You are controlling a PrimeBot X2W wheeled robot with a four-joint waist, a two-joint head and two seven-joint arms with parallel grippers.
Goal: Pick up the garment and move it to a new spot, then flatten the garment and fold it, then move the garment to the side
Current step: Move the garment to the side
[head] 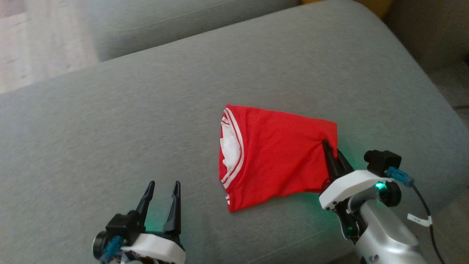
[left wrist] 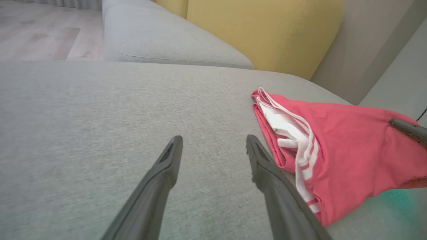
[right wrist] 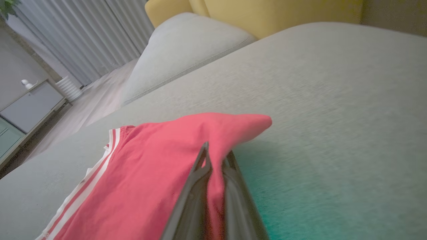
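The garment (head: 278, 154) is red with white stripes along one edge, folded into a compact shape on the grey sofa cushion (head: 128, 121). My right gripper (head: 331, 148) is shut on the garment's right edge, pinching a fold of red cloth (right wrist: 217, 156) between its fingers and lifting that corner slightly. To the garment's left, my left gripper (head: 163, 187) stands open over bare cushion, holding nothing. In the left wrist view the garment (left wrist: 343, 146) lies just right of the left gripper (left wrist: 213, 146), close to its right finger. A right finger (left wrist: 408, 130) shows at the garment's far edge there.
A second grey cushion (head: 176, 25) lies behind the seam at the back. A yellow cushion (left wrist: 267, 30) stands behind that. Wooden floor (head: 33, 40) shows beyond the sofa's left edge. A cable (head: 425, 209) trails from my right wrist.
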